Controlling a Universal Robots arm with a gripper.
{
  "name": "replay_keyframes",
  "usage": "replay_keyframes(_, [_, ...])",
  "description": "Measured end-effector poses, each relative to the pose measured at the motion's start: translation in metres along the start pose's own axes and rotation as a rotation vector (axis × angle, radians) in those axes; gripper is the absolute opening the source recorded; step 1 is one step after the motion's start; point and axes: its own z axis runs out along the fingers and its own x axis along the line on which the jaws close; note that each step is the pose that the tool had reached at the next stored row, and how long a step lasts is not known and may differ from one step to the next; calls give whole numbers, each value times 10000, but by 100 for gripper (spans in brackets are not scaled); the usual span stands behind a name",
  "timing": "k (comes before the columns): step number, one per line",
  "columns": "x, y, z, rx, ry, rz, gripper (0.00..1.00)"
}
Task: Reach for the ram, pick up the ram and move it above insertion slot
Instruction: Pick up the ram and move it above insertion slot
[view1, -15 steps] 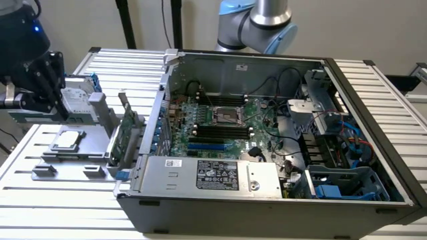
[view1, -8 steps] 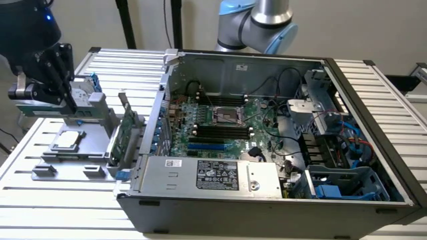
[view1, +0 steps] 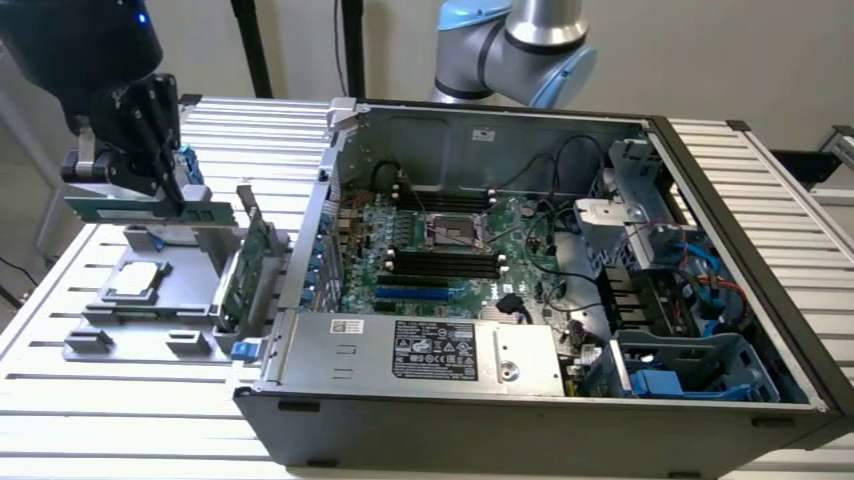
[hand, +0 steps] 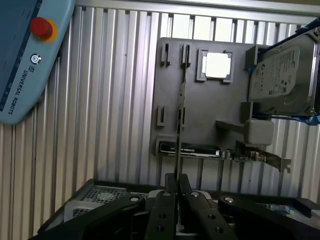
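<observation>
Exterior view: at its left, the fingers (view1: 170, 188) are nearly shut and pinch the ram (view1: 134, 211) by its upper edge. The stick hangs level, well above the grey tray (view1: 180, 262) on the bench (view1: 80, 410). By that, the reach and the pick-up look done. Beside the tray stands a green card (view1: 250, 265), untouched. Further to the exterior view's right is the open computer case (view1: 400, 410), with the black memory slots (view1: 441, 262) on its board. The ram is well apart from them, so the carry to a spot above a slot is what remains. In the wrist view the ram (hand: 179, 115) shows edge-on, clamped between the fingers (hand: 162, 210) over the tray (hand: 200, 115), near a chip (hand: 217, 65) and a hard drive (hand: 282, 75).
</observation>
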Motion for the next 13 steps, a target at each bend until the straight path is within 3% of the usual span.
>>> replay_keyframes(13, [-103,-380,-37,0,-1,0,13])
